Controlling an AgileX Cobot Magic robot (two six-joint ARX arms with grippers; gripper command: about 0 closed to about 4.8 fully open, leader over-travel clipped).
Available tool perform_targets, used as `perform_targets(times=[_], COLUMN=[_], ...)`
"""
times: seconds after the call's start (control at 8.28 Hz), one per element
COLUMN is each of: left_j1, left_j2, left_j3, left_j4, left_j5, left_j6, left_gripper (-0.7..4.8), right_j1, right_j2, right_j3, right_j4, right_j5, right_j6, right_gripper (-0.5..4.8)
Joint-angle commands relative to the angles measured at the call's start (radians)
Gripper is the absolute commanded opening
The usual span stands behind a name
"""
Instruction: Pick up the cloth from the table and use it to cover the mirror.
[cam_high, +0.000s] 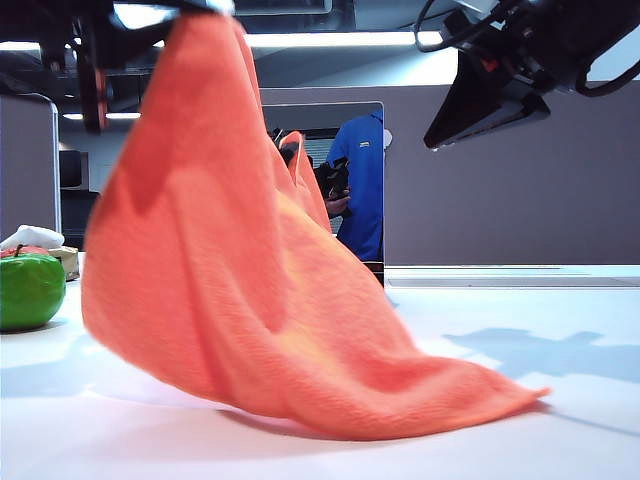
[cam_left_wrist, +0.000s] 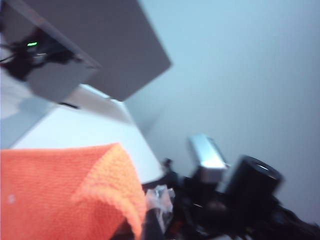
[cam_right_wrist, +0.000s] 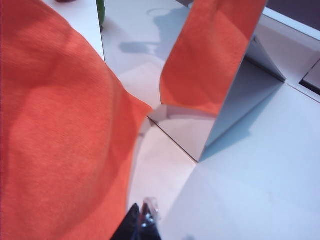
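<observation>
The orange cloth (cam_high: 250, 270) hangs from my left gripper (cam_high: 195, 8) at the top of the exterior view. Its lower part drapes down onto the white table (cam_high: 580, 440), with one corner trailing to the right. In the blurred left wrist view, the left gripper (cam_left_wrist: 147, 220) is shut on a bunched fold of the cloth (cam_left_wrist: 65, 195). The mirror (cam_high: 355, 180) stands upright behind the cloth and is partly hidden by it. My right gripper (cam_high: 445, 125) hovers high on the right, shut and empty. In its own view the right gripper (cam_right_wrist: 145, 220) is beside the cloth (cam_right_wrist: 60, 140), and the mirror (cam_right_wrist: 215, 60) reflects orange.
A green apple (cam_high: 30, 290) sits at the far left of the table, with a white rag (cam_high: 32, 237) behind it. A grey partition wall (cam_high: 510, 180) runs along the back.
</observation>
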Motion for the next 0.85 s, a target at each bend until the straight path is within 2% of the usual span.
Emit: perform_targets(times=[0.12, 0.36, 0.6, 0.73, 0.85], left_j1=[-0.002, -0.002, -0.002, -0.002, -0.002], left_j2=[-0.109, -0.16, -0.238, -0.251, -0.286], left_j3=[0.002, 0.002, 0.009, 0.015, 0.069], left_j4=[-0.12, -0.208, -0.214, -0.214, -0.213], left_j5=[0.088, 0.093, 0.123, 0.13, 0.201], left_j6=[-0.005, -0.003, -0.027, -0.026, -0.027], left_gripper=[-0.06, -0.06, -0.06, -0.06, -0.06], right_j1=[0.0, 0.0, 0.0, 0.0, 0.0], right_j2=[-0.001, -0.001, -0.001, -0.001, -0.001], right_j3=[0.005, -0.005, -0.005, -0.005, -0.004], right_j4=[-0.01, -0.029, -0.048, -0.046, -0.042], right_j5=[-0.14, -0.184, -0.261, -0.269, -0.31], right_j6=[-0.002, -0.003, -0.003, -0.003, -0.003], right_gripper=[1.5, 1.94, 2.27, 2.36, 2.44])
